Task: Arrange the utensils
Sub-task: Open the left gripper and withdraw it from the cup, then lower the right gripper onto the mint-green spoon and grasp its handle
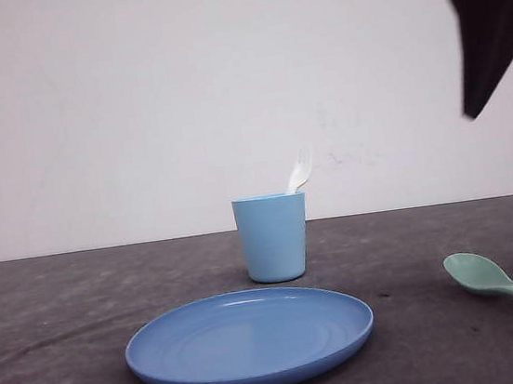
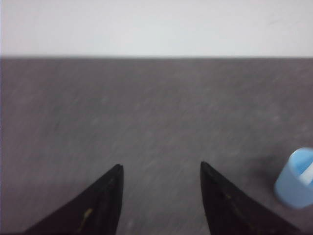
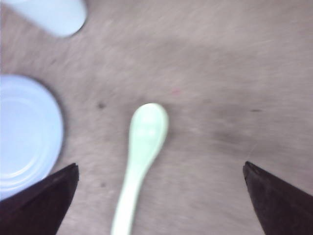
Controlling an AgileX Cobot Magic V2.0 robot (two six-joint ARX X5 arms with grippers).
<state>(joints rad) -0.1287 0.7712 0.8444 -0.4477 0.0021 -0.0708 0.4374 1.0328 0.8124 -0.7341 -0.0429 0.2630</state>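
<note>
On the table [image 1: 45, 302], right claw [image 3: 161, 196] gapes empty above the spoon [image 3: 142, 147], poised to grasp; fork [image 1: 299, 173] already stands in the cup [image 1: 272, 237]; left claw [image 2: 161, 196] open, empty.

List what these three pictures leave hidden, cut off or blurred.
- Fork: front view, only its tines clear the cup; the cup hides the handle.
- Spoon: handle end cut off by the edge in the front and right wrist views.
- Right hand: front view, cropped by the corner.
- Left wrist view: cup blurred, cut off.
</note>
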